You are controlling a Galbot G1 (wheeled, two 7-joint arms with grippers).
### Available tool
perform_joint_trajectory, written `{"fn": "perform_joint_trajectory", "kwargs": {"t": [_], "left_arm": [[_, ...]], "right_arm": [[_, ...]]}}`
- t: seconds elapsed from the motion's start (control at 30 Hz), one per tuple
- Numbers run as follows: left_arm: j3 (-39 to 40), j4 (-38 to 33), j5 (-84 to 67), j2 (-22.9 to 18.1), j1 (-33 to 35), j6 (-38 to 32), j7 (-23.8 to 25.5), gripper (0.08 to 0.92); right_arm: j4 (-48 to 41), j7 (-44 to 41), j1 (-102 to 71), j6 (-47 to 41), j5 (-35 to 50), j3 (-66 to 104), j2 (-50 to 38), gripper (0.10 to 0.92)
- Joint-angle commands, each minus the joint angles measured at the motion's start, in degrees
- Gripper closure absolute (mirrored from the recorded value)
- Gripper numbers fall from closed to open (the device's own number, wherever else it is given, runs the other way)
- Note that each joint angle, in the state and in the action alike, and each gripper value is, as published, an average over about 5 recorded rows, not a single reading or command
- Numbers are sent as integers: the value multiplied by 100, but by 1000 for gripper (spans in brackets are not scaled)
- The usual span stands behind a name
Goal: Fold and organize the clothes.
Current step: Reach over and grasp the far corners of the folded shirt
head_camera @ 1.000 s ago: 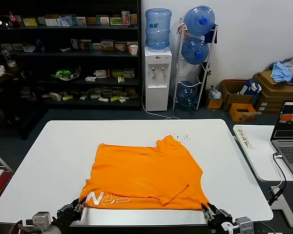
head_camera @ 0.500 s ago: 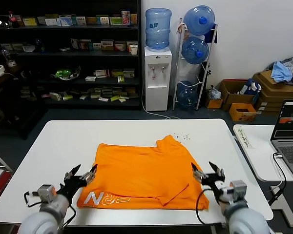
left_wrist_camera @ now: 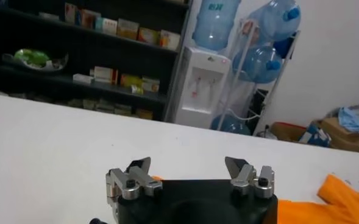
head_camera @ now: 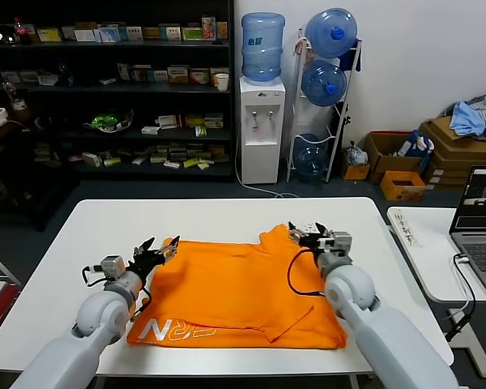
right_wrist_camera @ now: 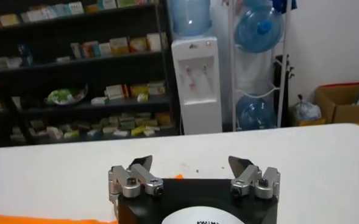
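**Both grippers spread above the shirt's far corners**

I see the orange T-shirt (head_camera: pixel 239 292) lying folded on the white table (head_camera: pixel 89 235), white lettering at its near left edge. My left gripper (head_camera: pixel 158 249) hovers at the far left corner, jaws apart, empty. My right gripper (head_camera: pixel 305 236) sits at the far right corner, likewise released.

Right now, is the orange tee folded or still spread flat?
Partly folded. The orange T-shirt lies on the white table with its near hem turned up, showing white lettering, and a flap doubled over on the right.
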Motion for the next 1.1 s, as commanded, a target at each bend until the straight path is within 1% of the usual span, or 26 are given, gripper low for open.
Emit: {"fn": "perform_joint_trajectory", "kwargs": {"t": [0.03, 0.17, 0.43, 0.8, 0.9, 1.0, 1.1], "left_arm": [[627, 1519, -116, -185, -1109, 313, 186, 177], [686, 1665, -104, -203, -1223, 494, 186, 177], [881, 1703, -111, -178, -1359, 709, 160, 177], [903, 1779, -35, -277, -1416, 657, 131, 177], [919, 1779, 32, -292, -1420, 579, 122, 177], [935, 1773, 110, -298, -1405, 531, 113, 185], [947, 1761, 176, -293, -1377, 475, 105, 236]], "right_arm": [[-1304, 69, 998, -658, 45, -524, 656, 203], [-1418, 60, 1033, -701, 51, -509, 672, 203], [-1529, 49, 1019, -782, 71, -435, 617, 203], [-1647, -30, 1006, -773, 54, -411, 611, 208], [-1690, -75, 1008, -784, 70, -424, 623, 257], [-1720, -88, 999, -821, 116, -429, 640, 342], [-1726, -45, 985, -888, 210, -421, 648, 428]]}}
